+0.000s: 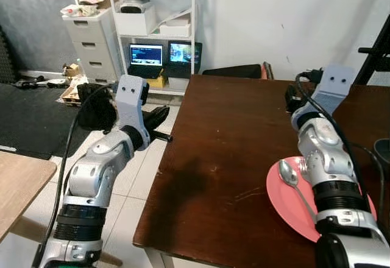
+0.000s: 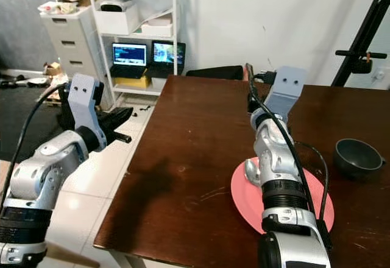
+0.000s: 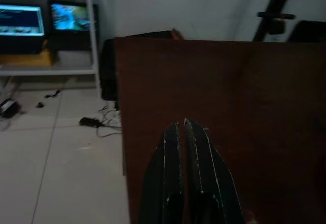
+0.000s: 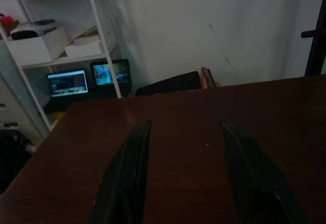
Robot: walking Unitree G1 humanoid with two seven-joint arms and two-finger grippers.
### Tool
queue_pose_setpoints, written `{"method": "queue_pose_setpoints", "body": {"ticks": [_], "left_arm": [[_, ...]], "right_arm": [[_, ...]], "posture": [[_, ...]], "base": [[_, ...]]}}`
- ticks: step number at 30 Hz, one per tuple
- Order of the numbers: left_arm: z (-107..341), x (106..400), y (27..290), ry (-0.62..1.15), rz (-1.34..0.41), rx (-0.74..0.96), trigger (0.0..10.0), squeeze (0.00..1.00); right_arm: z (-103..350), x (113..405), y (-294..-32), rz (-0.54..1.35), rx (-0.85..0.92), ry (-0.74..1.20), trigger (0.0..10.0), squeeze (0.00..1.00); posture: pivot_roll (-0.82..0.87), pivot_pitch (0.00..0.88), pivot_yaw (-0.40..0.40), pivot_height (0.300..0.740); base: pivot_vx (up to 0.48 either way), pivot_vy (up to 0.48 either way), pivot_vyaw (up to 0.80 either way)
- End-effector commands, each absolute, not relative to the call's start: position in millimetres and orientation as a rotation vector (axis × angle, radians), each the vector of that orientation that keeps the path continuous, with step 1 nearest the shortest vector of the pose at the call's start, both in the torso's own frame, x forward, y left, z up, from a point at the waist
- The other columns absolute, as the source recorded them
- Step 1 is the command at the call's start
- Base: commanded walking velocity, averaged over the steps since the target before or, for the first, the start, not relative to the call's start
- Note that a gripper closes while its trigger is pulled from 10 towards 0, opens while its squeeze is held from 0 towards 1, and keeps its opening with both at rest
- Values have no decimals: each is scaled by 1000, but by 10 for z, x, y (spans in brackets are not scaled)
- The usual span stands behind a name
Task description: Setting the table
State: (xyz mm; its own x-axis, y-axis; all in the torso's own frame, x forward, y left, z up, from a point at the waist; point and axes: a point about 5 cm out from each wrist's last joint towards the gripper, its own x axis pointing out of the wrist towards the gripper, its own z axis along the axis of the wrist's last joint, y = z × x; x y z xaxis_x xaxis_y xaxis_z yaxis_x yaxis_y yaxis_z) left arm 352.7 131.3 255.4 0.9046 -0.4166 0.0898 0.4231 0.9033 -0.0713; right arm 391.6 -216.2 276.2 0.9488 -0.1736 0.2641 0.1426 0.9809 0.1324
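The pink plate [image 2: 317, 204] lies on the brown table [image 1: 231, 158] near its front edge, with a spoon [image 1: 286, 172] resting on the plate's left part. A dark bowl [image 2: 358, 156] sits on the table to the right of the plate and a little farther back, apart from it.

The right gripper [image 4: 186, 173] hovers above the table beyond the plate, its fingers spread wide and empty; the right arm crosses over the plate. The left gripper [image 3: 182, 147] is above the table, just inside its left edge, with its fingers pressed together and nothing between them.

Judging by this, the setting is partly done: plate, spoon and bowl are already on the table, and neither gripper carries anything. The step in hand looks like a pause between placements, perhaps just after a release.

The next move probably calls for pulling the right arm back clear of the plate without knocking the spoon, then fetching another item or tidying the spoon beside the plate.
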Motion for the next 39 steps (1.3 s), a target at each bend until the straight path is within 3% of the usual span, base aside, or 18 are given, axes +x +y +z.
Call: {"method": "queue_pose_setpoints", "body": {"ticks": [1, 3, 7, 13, 24, 39], "left_arm": [[2468, 3506, 1315, -51, -432, -61, 10000, 0], [2403, 3470, 1236, -74, -454, 101, 10000, 0], [2380, 3448, 1164, -121, -480, 228, 10000, 0], [2509, 3609, 1259, -80, -413, 129, 10000, 0], [2418, 3548, 1084, -78, -436, 64, 10000, 0], [2409, 3575, 1097, -57, -412, 38, 10000, 0]], "right_arm": [[2728, 3906, -2179, -156, 113, -275, 10000, 0], [2732, 3897, -2212, -133, 108, -287, 10000, 0], [2726, 3896, -2218, -115, 99, -293, 10000, 0], [2726, 3922, -2108, -78, 100, -294, 10000, 0], [2677, 3940, -2080, -77, 119, -272, 10000, 0], [2665, 3942, -2085, -82, 133, -260, 10000, 0]], "posture": [[-4, 105, 83, 740], [-17, 104, 74, 740], [-22, 98, 87, 740], [-30, 92, 88, 740], [-27, 84, 92, 740], [-22, 85, 90, 740]], "base": [[0, 0, 0], [0, 0, 0], [0, 0, 0], [0, 0, 0], [0, 0, 0], [0, 0, -777]]}}
